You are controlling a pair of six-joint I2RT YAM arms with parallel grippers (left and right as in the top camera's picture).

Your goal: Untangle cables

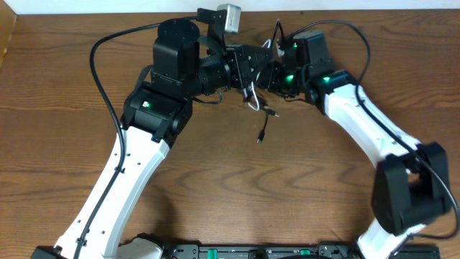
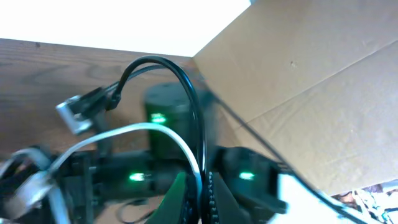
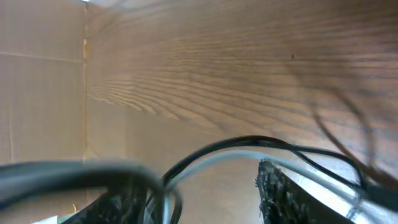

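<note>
**A:** Cables (image 1: 253,97) at top centre of the overhead view, strung between both claws, with a black plug (image 1: 261,135) trailing just below.

**B:** The left gripper (image 2: 199,198) is clenched on the white cord (image 2: 124,132) and a black one. On the right gripper (image 3: 205,196) the jaws stand apart, cords merely draped across.

**A:** Then I'd have the right one pinch a single strand and draw away slowly, watching for snags.

— What's behind the rig?
— I see a brown wood-grain table (image 1: 57,108), with a plain cardboard panel (image 2: 311,93) standing against its edge.
— Light?
— Bright white band (image 2: 93,18) above the tabletop, overexposed.
</note>
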